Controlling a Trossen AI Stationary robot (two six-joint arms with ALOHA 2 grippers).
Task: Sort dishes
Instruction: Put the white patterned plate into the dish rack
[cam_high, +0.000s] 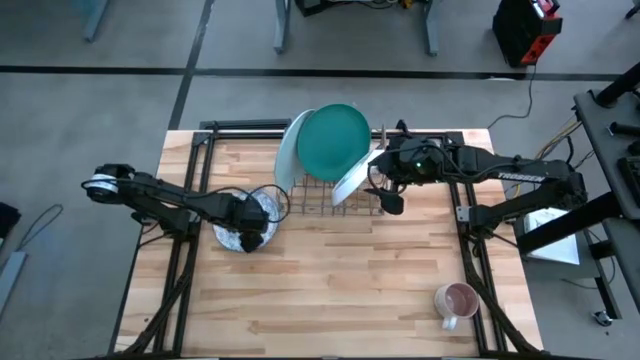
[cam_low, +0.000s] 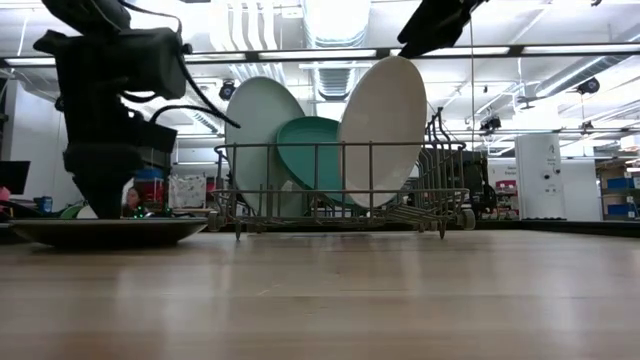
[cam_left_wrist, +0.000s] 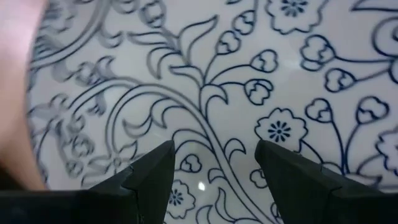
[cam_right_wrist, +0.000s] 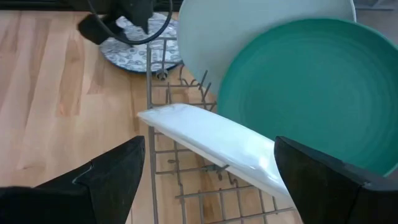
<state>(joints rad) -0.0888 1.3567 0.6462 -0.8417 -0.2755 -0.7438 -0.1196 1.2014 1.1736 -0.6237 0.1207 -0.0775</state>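
Blue dish (cam_high: 243, 226) lying flat at rack's (cam_high: 330, 195) 8 o'clock, left gripper (cam_high: 252, 240) hovering directly above it, released, holding nothing.

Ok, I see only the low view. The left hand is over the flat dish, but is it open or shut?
Observer: Open. The left hand hovers over the dish with its fingers apart.
Operator: And the right hand?
Observer: The right hand is wide open near the white plate, not gripping it.
Operator: Is anything else on the table?
Observer: Yes, a mug stands apart from the rack, on the right arm's side.
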